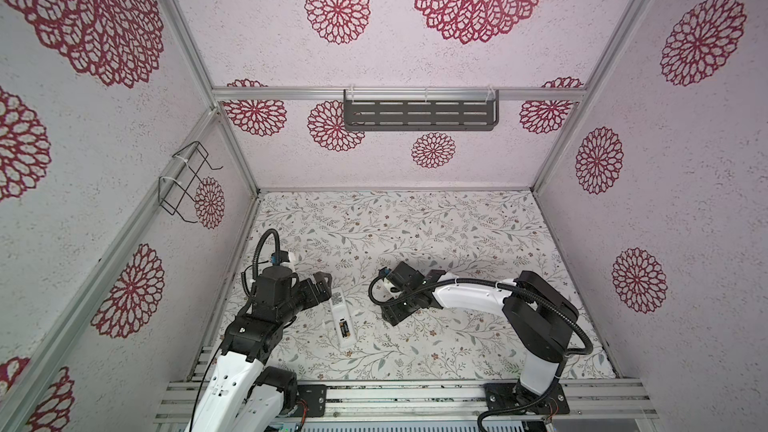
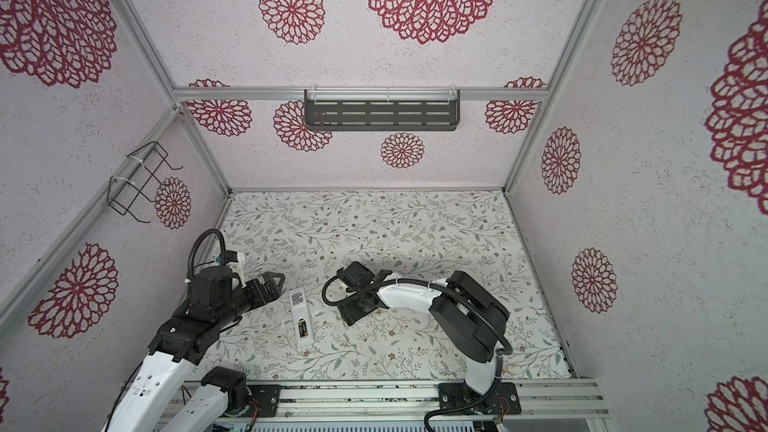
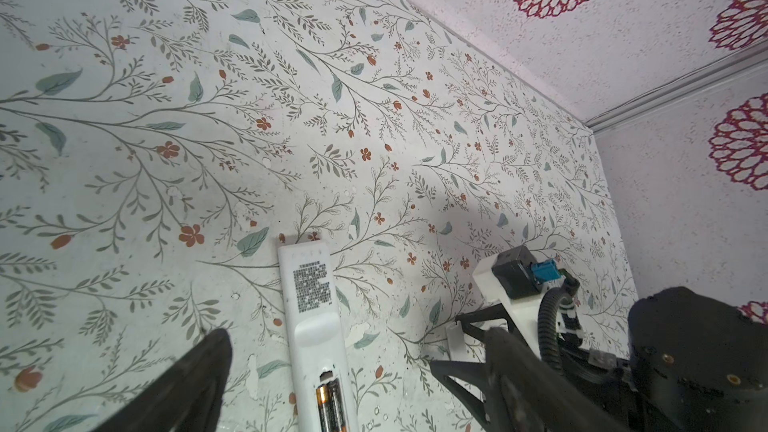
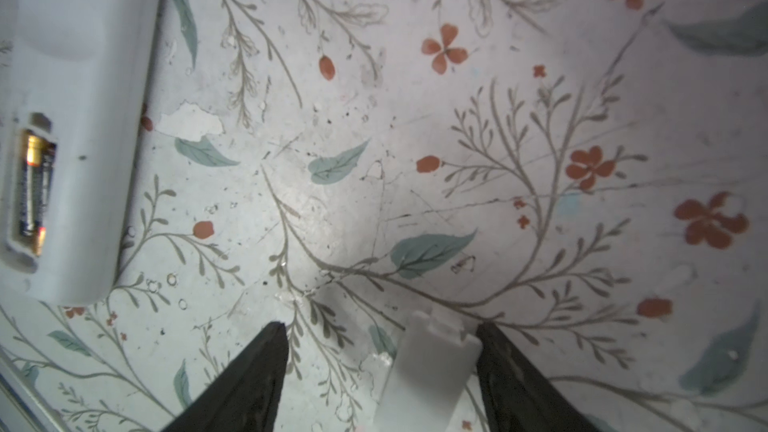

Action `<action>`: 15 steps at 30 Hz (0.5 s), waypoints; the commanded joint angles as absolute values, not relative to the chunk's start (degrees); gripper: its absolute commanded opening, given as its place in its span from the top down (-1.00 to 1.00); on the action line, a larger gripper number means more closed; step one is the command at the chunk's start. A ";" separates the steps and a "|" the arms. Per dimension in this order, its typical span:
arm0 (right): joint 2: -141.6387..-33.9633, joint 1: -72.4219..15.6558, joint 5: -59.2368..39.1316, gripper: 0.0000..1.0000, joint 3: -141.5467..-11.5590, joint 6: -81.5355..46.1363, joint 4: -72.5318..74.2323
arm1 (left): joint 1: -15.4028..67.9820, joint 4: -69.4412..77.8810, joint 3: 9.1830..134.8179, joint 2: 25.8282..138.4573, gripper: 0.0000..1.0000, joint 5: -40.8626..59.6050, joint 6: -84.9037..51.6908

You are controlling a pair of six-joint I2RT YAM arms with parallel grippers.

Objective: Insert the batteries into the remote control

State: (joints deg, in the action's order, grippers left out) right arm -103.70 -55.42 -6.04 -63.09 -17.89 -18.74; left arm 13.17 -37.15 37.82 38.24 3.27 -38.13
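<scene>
Your right gripper (image 4: 380, 328) spread, gripping nothing; white cover (image 4: 428, 367) lying between fingers (image 4: 249, 376). Left gripper (image 3: 357, 332) wide, empty, just beside far end of remote control (image 1: 340, 317). Back up on table (image 1: 415, 243), long axis near-to-far, batteries (image 1: 344, 329) in near-end bay.

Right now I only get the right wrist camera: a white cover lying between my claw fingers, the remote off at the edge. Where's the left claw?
Observer: In a top view the left claw hangs open by the label end of the remote control, with nothing in it.
Operator: Are both batteries in?
Observer: The left wrist view shows two batteries seated side by side in the remote control.
Operator: How does the remote lie?
Observer: In both top views it lies between the left arm and the right arm, label end pointing away from their bases.
</scene>
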 commanded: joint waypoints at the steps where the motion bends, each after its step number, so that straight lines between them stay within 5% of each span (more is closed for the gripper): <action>1: -101.82 -55.90 -4.11 -0.44 -61.03 -17.93 -21.07 | 12.65 -35.96 37.79 38.36 -0.95 2.36 -38.94; 7: -100.45 -57.19 -0.26 -0.10 -58.87 -18.50 -23.67 | 11.76 -35.00 37.31 39.12 -0.95 3.15 -38.76; 15: -101.91 -59.80 4.15 0.05 -60.18 -18.85 -27.67 | 10.77 -34.02 36.56 39.37 -0.95 4.37 -39.17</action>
